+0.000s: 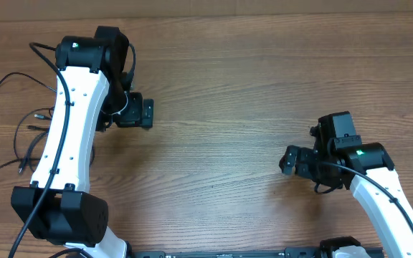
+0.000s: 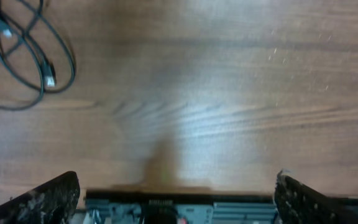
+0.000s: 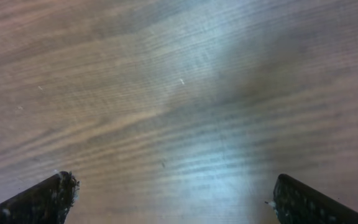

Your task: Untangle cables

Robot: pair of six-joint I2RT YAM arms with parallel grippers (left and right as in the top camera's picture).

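Cables (image 2: pixel 47 74) left of left gripper (image 2: pixel 176 180) (looped); right gripper (image 3: pixel 173 179) well apart; both agape.

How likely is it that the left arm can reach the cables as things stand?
Probably yes: the cables lie uncovered on the table just beside the left arm, and its jaws stand open and empty.
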